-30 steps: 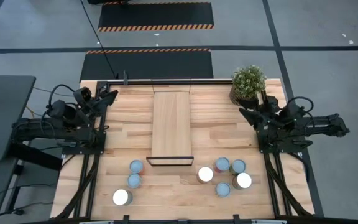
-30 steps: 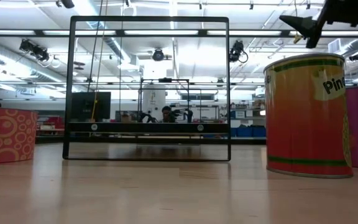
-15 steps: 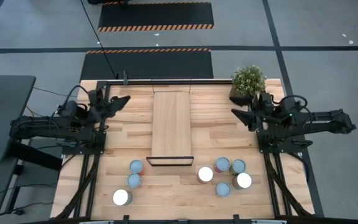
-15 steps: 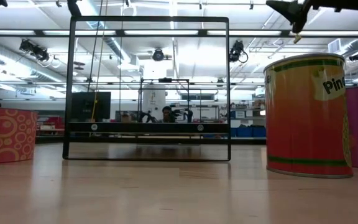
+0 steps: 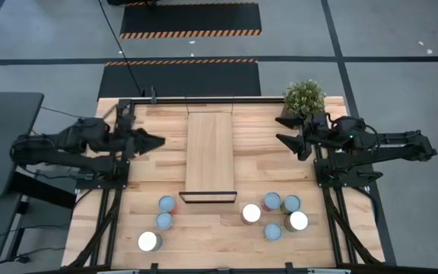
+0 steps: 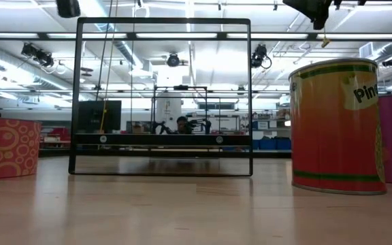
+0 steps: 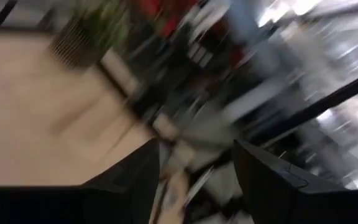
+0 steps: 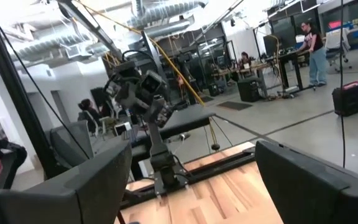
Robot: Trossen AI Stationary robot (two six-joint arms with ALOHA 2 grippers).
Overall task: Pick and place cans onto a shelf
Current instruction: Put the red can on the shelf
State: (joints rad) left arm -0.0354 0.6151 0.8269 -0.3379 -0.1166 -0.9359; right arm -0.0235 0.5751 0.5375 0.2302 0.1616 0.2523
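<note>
Setting out — no can picked yet, both my grippers empty.

High view: I'm holding my left gripper [image 5: 157, 141] and right gripper [image 5: 280, 139], fingers spread, either side of the shelf [image 5: 209, 156]; the cans [image 5: 251, 213] are sitting near the front edge. Low view: one orange can [image 6: 334, 124] beside the shelf frame. Wrist views: fingers apart — next I'm likely needing to drop to a can.

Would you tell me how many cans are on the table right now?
8: three left of the shelf end, at; five right, at.
</note>
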